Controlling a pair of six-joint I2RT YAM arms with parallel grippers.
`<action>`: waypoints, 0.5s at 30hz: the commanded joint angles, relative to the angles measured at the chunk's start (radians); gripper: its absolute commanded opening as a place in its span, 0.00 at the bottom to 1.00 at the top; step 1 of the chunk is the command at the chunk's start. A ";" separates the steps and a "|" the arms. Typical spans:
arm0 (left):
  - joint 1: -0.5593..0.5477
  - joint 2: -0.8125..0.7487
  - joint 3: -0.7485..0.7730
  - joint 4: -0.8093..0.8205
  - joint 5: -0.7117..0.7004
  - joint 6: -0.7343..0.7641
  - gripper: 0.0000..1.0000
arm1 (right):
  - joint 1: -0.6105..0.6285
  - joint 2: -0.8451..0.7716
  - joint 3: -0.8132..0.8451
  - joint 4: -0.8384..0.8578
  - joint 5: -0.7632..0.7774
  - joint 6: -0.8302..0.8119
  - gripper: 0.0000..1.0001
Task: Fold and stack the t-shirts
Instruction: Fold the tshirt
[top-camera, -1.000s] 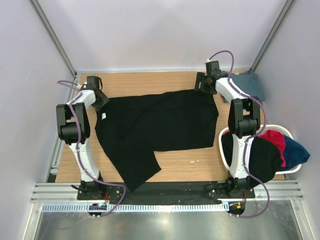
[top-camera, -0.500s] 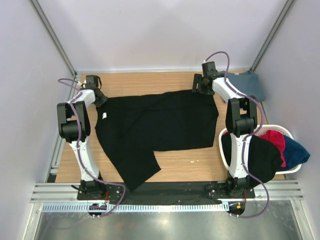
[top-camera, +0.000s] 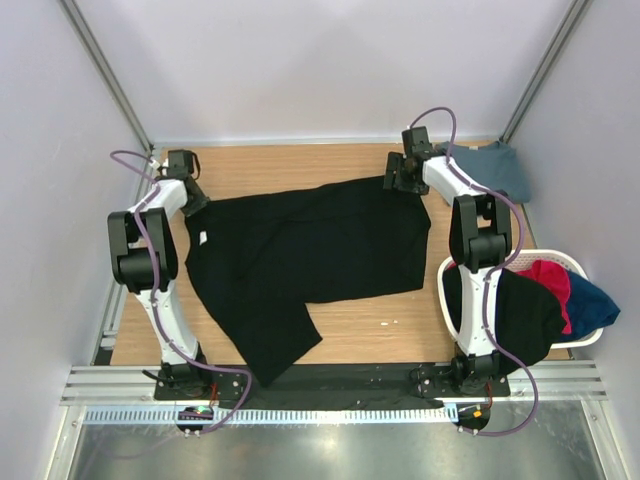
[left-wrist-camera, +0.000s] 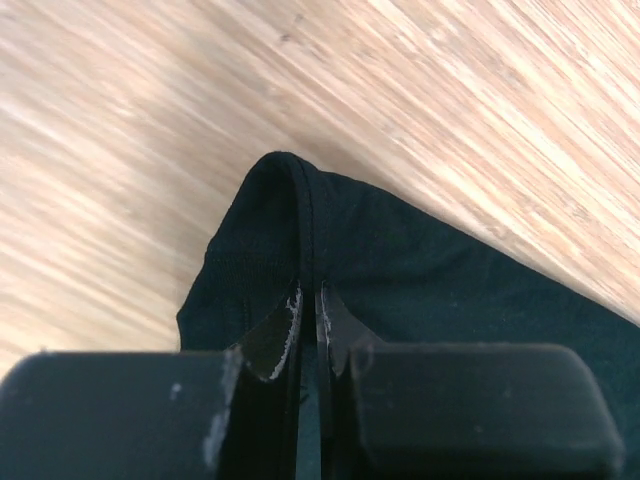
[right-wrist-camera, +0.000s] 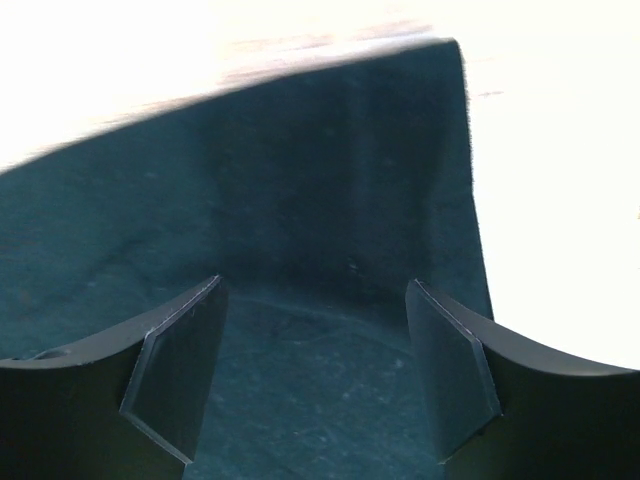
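Remote fold, opening stage: I have the large black cloth t-shirt (top-camera: 320, 240) spread across the middle of the brown wooden bench (top-camera: 270, 165). One arm is posted at each end of its far edge, and a loose flap trails toward the near edge, left of centre.

My left gripper (left-wrist-camera: 308, 305), toward the far-left corner, is clamped tight. The wrist view shows its 2 fingers pressed together on a stitched hem corner, which anchors that end so the cloth can be drawn taut.

My right gripper (right-wrist-camera: 313, 350), at the far edge right of centre, stands with its jaws wide apart. Black cloth lies between and under them, unpinched. I judge this end is lined up for a grasp, since lifting from only 1 corner would drag the shirt askew.

A slate-blue cloth t-shirt (top-camera: 500, 168) lies folded flat in the far-right corner, apart from the black one. I read that spot as where the stack is meant to go.

A white plastic basket (top-camera: 560, 258) at the near-right edge holds 3 more garments: a black shirt (top-camera: 515, 315), a magenta-red shirt (top-camera: 548, 280) and a blue shirt (top-camera: 595, 305). All 3 are heaped unfolded within the right arm's reach, so most of the job remains.
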 joint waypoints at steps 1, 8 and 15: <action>0.018 -0.052 -0.011 -0.007 -0.065 0.034 0.06 | 0.008 0.009 0.037 -0.006 0.021 0.019 0.78; 0.022 -0.023 0.025 0.002 -0.042 0.049 0.09 | 0.010 0.051 0.026 -0.021 0.125 0.051 0.77; 0.025 0.023 0.102 0.000 0.013 0.112 0.13 | 0.008 0.081 0.113 -0.076 0.283 0.156 0.74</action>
